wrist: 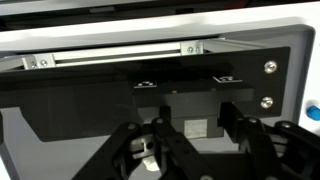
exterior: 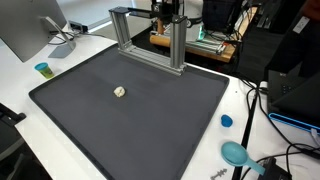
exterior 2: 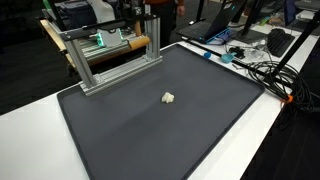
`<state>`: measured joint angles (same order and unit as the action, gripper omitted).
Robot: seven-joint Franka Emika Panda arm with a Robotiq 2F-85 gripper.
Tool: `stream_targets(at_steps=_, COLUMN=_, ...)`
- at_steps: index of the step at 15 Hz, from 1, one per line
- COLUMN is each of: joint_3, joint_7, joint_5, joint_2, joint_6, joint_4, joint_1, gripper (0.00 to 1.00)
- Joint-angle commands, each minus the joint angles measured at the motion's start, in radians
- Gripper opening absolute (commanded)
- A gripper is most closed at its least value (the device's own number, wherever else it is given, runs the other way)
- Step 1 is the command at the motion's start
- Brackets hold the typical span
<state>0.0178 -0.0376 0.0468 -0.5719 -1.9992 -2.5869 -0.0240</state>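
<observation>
- The piece, a small pale lump, lies loose near the middle of the mat; both exterior views show it alone there, touching nothing else.
- In the wrist view a white spot shows low down, behind the linkage of one finger. It is probably the same piece, though it is too hidden to be sure. If so, it sits below the pincer and off to that finger's side, not in the gap.
- The pincer is spread, with its two dark fingers apart and a dark block between them. It is above the mat.
- Neither exterior view shows the pincer clearly, but it is far higher than the piece.
- Whether the dark block is touched or gripped cannot be told. The piece rests where it lies, and any closing on it is yet undone.
- Right at the pincer, at the far edge of the mat, stands the metal frame, upright on its posts.
- The mat lies on a white table, which rims it on every side but the frame's.
- Well away from the pincer, off the mat, are a blue cup, a blue cap and a tangle of cables.
- A monitor stands at the table's corner, farther off than the cup.
</observation>
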Motion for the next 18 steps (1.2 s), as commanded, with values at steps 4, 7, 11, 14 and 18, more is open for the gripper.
stream_targets(at_steps=4, joint_3=-0.007, joint_7=-0.006, joint_5=-0.003, joint_2=0.020, joint_6=0.014, joint_4=0.004, joint_1=0.000, gripper=0.29)
stream_targets(at_steps=7, joint_3=0.003, joint_7=0.024, joint_5=0.008, joint_2=0.022, joint_6=0.031, joint_4=0.009, joint_1=0.010, gripper=0.79)
stream_targets(at_steps=11, joint_3=0.009, joint_7=0.048, joint_5=0.012, joint_2=0.032, joint_6=0.041, joint_4=0.014, joint_1=0.019, gripper=0.42)
stream_targets(at_steps=14, joint_3=0.021, joint_7=0.081, joint_5=0.012, joint_2=0.042, joint_6=0.056, joint_4=0.028, joint_1=0.020, gripper=0.27)
stream_targets(at_steps=18, joint_3=0.023, joint_7=0.089, joint_5=0.008, joint_2=0.052, joint_6=0.054, joint_4=0.040, joint_1=0.016, gripper=0.22)
